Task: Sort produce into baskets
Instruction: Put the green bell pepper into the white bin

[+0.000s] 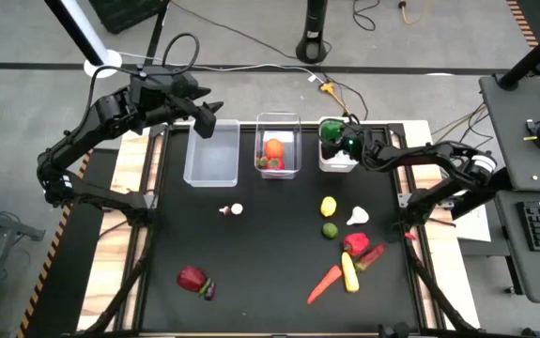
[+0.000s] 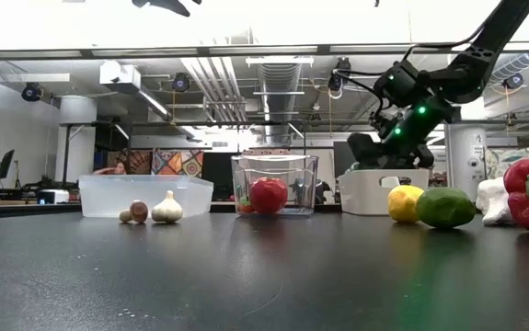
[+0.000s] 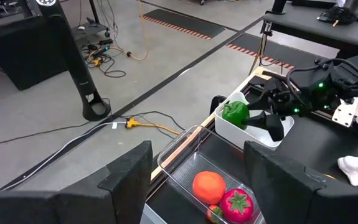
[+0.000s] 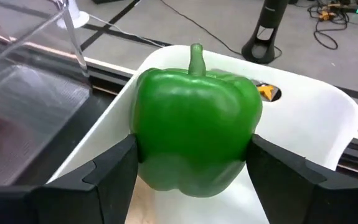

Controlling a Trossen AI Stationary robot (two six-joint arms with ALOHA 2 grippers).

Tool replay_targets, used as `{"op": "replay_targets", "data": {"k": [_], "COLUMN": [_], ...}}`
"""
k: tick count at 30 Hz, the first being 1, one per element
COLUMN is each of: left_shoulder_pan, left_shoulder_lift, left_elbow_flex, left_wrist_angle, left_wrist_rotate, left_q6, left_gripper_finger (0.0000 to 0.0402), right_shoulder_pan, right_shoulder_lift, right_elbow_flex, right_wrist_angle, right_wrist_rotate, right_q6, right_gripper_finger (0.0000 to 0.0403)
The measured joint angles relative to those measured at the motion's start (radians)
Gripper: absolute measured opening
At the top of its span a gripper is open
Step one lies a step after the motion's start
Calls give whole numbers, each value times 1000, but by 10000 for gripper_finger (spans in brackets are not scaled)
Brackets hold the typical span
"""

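A glossy green pepper (image 4: pixel 194 127) is framed by dark fingers (image 4: pixel 107 174) in an opaque white basket (image 4: pixel 319 118). An orange (image 1: pixel 273 146) and red pieces are seen in the clear middle basket (image 1: pixel 278 120). On the black worktop (image 1: pixel 270 282), a yellow lemon (image 1: pixel 329 206), white garlic (image 1: pixel 357 217) and an orange carrot (image 1: pixel 323 284) are shown.

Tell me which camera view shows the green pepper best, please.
The right wrist view: the green pepper fills it, between the right gripper's opening fingers in the white bin. The left wrist view shows it small, the high view a green patch; the low view hides it.
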Motion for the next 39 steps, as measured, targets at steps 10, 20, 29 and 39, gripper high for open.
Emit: {"op": "replay_targets", "data": {"k": [10,20,29,39], "left_shoulder_pan": [0,0,0,0], "left_shoulder_lift": [0,0,1,1], "left_elbow_flex": [0,0,0,0], "left_wrist_angle": [0,0,0,0], "left_wrist_rotate": [0,0,0,0], "left_q6": [0,0,0,0], "left_gripper_finger": [233,233,233,233], "right_shoulder_pan": [0,-3,-38,-82], "right_shoulder_lift": [-3,-124,-142,1], "right_elbow_flex": [1,66,336,396], "right_wrist_angle": [-30,-238,-753,-867], "right_wrist_rotate": [-33,-58,-314,-506], "right_q6": [29,155,239,274], "right_gripper_finger": [307,293,231,61]}}
